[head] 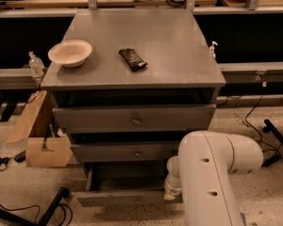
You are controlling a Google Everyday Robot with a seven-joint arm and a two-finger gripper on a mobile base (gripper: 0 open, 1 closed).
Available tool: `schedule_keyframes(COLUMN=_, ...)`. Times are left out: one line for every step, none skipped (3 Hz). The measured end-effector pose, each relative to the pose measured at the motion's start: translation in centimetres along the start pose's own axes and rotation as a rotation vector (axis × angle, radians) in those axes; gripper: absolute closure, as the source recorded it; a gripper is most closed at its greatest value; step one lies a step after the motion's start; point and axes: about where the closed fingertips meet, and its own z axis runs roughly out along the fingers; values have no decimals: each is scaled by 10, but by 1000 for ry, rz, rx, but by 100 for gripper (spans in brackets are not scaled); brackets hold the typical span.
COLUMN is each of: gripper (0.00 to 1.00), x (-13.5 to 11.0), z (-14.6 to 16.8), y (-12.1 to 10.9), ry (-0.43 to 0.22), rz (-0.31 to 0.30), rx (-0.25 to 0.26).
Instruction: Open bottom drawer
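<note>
Camera view, the only one on hand: the task appears largely accomplished. The bottom drawer (118, 197) sits at the foot of the grey cabinet (146, 36), directly under the middle drawer (113, 151). Its front panel stands well forward of the two fronts above, and the dark inside of its box is exposed behind the panel. How much travel is left on the runners cannot be judged from this angle. In my assessment, what is left is at most a further short pull and then clearing the arm away. The gripper (170, 194) is low down at the right end of the bottom drawer's front, touching or just beside it. It is mostly hidden behind the large white arm (212, 182), but it is clenched; whether it is grasping anything cannot be told. On appearance, the bottom drawer has the slimmest front of the three, in plain grey, and it lies level with no visible skew. Its knob can be made out here. The top drawer (94, 119) and the middle drawer each show a small round centre knob, and both look closed. A pale bowl (70, 52) and a dark wrapped bar (133, 59) rest apart on the cabinet top. A cardboard box (42, 147) stands on the floor to the left of the cabinet.
</note>
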Motion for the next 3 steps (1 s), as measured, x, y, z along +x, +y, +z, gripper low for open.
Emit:
schedule_keyframes(gripper=100, x=0, z=-2, y=3, ry=1, rz=6, rx=4)
schedule_keyframes(gripper=100, x=0, z=-2, y=3, ry=1, rz=6, rx=4)
schedule_keyframes(gripper=100, x=0, z=-2, y=3, ry=1, rz=6, rx=4)
